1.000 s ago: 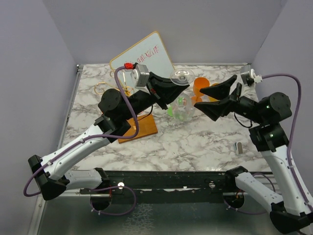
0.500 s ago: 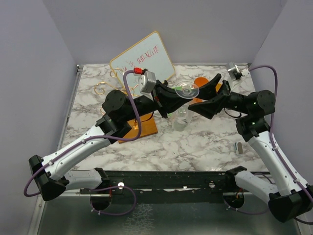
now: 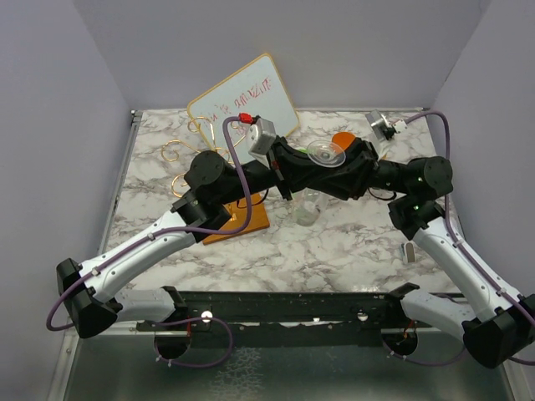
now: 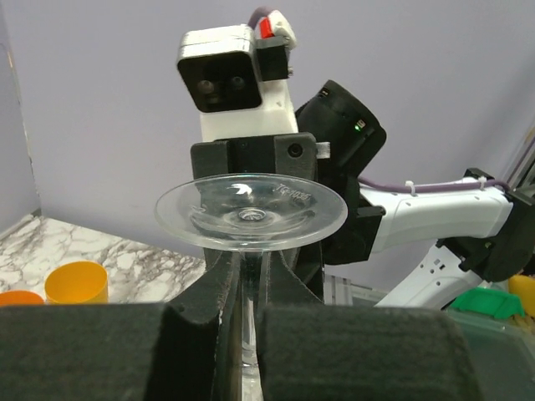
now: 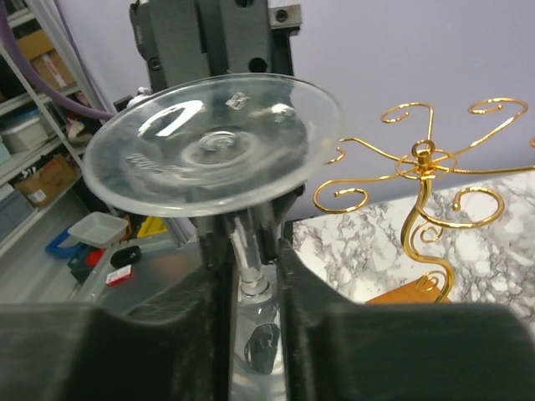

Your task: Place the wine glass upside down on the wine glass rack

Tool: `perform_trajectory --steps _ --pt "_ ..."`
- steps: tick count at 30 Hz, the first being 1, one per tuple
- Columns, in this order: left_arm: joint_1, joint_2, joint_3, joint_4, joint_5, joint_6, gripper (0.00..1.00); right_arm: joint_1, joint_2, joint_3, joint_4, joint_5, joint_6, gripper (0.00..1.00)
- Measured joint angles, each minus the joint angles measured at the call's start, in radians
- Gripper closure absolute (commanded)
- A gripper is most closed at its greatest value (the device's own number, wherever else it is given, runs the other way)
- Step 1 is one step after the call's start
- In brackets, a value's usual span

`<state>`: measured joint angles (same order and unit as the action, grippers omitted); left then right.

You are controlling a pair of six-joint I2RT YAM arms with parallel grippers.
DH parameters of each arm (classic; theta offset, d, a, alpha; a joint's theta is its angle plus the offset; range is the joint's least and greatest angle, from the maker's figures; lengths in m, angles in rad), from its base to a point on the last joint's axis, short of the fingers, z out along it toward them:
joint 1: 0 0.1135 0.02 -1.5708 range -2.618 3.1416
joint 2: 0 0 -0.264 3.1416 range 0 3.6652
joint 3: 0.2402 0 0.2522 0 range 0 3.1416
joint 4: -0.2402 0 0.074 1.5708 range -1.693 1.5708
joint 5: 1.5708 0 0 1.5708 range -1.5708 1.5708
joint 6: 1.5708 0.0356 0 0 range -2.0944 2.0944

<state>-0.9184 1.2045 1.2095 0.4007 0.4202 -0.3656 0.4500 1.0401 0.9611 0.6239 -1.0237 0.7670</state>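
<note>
Left fingers (image 4: 125, 351) clamp the stem of an inverted wine glass (image 4: 251, 210) above the bench (image 3: 351, 242). Right fingers (image 5: 109, 351) flank it; I cannot tell if they grip.

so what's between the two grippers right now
The upside-down wine glass: its stem stands between the left gripper and the right gripper, foot uppermost. Both wrist views show it best.

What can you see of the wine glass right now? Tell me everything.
The wine glass is clear and looks like glass. It is inverted in the air above the table, round foot uppermost, bowl hanging lowest. The left gripper is shut on its stem; the right gripper brackets the same stem, contact unclear.
</note>
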Motion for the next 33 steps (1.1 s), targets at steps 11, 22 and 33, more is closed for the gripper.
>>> perform_trajectory --steps 11,22,33 --pt "0.002 0.002 0.0 -0.006 -0.002 -0.049 0.7 0.009 -0.005 -0.037 0.111 0.021 0.01 0.99" --pt "0.0 -0.11 -0.013 -0.053 -0.097 0.0 0.02 0.015 -0.024 -0.038 -0.053 0.187 -0.103 0.99" --pt "0.0 -0.232 0.208 -0.547 -0.581 0.15 0.01 0.015 0.096 0.127 -0.242 0.328 -0.332 0.99"
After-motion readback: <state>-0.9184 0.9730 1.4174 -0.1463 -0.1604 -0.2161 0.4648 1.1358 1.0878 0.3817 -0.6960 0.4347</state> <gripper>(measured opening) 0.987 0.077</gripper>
